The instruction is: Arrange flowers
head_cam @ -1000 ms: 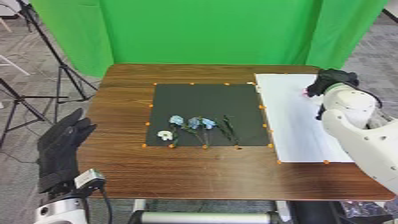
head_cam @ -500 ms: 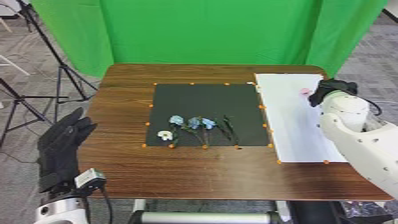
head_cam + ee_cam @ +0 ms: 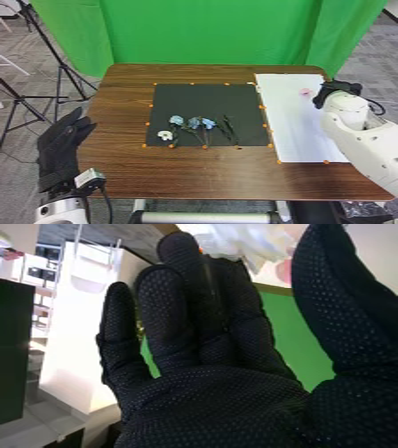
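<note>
**The right hand (image 3: 339,90) moved back from the pink flower (image 3: 306,91)**

The brown table (image 3: 178,180) carried a white board (image 3: 302,132) and, beside it, a black mat (image 3: 204,100). The right hand had just drawn a little nearer over the board's right edge; the left hand (image 3: 62,145) was nearly closed at the table's left side. Blue flowers (image 3: 194,123), green stems (image 3: 229,131) and one white flower (image 3: 165,135) lay on the mat, probably for placing next. The pink flower lay uncovered on the board, and the right hand still seemed to be working to pick it up. The head view gave this layout; the right wrist view gave straight fingers, thumb apart, pinching nothing, and a pale crumpled thing (image 3: 235,241) I could not identify.
</note>
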You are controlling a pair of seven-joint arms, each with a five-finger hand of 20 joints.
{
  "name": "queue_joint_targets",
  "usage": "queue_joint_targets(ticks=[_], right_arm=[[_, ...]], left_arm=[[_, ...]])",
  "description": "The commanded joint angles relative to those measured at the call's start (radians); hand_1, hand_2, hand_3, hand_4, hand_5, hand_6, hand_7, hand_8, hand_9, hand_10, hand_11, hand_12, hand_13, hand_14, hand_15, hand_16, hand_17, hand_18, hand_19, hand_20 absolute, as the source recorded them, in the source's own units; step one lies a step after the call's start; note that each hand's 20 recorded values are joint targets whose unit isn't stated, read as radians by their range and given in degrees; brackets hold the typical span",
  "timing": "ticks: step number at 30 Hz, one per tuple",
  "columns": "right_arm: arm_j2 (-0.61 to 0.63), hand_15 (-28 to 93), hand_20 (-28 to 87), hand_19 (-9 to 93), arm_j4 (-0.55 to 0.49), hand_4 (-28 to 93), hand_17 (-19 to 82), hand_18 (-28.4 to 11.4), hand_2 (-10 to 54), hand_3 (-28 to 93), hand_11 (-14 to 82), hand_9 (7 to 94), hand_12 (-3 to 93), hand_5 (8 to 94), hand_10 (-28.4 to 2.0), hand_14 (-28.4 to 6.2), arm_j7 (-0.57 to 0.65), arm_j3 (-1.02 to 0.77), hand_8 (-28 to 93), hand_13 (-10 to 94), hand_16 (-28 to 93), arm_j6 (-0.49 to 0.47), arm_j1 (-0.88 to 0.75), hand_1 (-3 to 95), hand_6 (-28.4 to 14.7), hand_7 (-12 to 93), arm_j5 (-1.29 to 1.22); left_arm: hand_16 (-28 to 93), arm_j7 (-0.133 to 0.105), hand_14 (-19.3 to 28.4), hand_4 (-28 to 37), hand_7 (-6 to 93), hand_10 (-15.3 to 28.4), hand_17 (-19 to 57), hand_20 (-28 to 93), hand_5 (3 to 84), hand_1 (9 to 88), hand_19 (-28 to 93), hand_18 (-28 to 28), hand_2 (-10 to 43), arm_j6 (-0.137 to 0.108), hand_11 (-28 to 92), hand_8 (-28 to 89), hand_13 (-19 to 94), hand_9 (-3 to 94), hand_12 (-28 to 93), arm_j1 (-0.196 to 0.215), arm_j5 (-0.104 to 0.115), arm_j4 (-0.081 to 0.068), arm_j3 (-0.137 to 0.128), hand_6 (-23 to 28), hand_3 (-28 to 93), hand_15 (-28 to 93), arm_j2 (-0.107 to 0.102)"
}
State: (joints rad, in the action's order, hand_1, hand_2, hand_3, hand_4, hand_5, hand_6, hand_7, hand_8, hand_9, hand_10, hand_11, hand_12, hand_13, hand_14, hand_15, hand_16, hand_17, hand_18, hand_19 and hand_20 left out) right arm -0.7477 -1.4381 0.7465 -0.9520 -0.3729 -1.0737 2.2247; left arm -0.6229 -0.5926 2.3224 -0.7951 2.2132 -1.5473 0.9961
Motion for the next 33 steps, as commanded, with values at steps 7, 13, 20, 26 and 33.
queue_joint_targets(ticks=[7,13,20,26,33], right_arm=[[-0.01,82,37,69,0.034,-28,10,-27.1,-4.2,81,38.8,63.4,19.7,59.0,-16.6,-17.9,-0.006,0.035,-13,51,23,0.022,0.007,36.3,-3.6,22,0.074],[-0.015,80,34,71,0.05,-28,13,-25.7,-3.8,76,36.8,70.1,22.8,64.4,-12.9,-15.1,-0.011,0.04,-4,55,25,0.038,-0.001,43.3,-1.2,26,0.104],[-0.009,79,32,73,0.057,-28,16,-24.1,-4.2,72,29.3,79.4,31.1,75.4,-8.8,-12.1,-0.024,0.055,-2,61,27,0.092,-0.012,51.5,0.9,28,0.145],[0.009,79,32,74,0.054,-28,17,-23.6,-5.2,73,27.8,81.8,33.9,77.8,-8.3,-11.2,-0.031,0.089,0,62,28,0.186,0.01,52.6,0.4,27,0.156],[0.032,80,32,75,-0.025,-28,18,-23.8,-5.6,74,28.8,82.6,34.6,78.9,-8.6,-11.1,-0.061,0.084,2,63,28,0.304,-0.001,52.6,0.3,27,0.168]], left_arm=[[-19,0.003,28.3,-17.8,16.3,21.1,-8.0,18,43.6,26.8,57,23.1,3.5,-0.005,43,-11,27,35.8,7,-0.002,0.001,0.007,0.005,12.9,82,70,0.001],[-19,0.003,28.3,-17.8,16.3,21.2,-8.0,18,43.8,26.8,57,23.1,3.5,-0.009,43,-11,27,35.8,8,0.001,0.007,0.008,0.008,13.0,82,70,-0.001],[-19,0.004,28.3,-17.8,16.3,21.1,-8.0,18,43.7,26.8,57,23.1,3.6,-0.012,43,-11,27,35.8,8,0.007,0.005,0.011,0.006,13.0,82,70,0.005],[-19,-0.003,28.3,-17.7,16.3,21.2,-8.0,18,43.7,26.8,57,23.1,3.6,-0.014,43,-11,27,35.8,7,0.01,0.008,0.01,0.006,13.0,82,70,0.005],[-19,0.004,28.3,-17.8,16.2,21.2,-8.0,18,43.7,26.8,57,23.1,3.6,-0.012,43,-10,27,35.8,7,0.014,0.004,0.012,0.001,13.0,82,70,0.006]])
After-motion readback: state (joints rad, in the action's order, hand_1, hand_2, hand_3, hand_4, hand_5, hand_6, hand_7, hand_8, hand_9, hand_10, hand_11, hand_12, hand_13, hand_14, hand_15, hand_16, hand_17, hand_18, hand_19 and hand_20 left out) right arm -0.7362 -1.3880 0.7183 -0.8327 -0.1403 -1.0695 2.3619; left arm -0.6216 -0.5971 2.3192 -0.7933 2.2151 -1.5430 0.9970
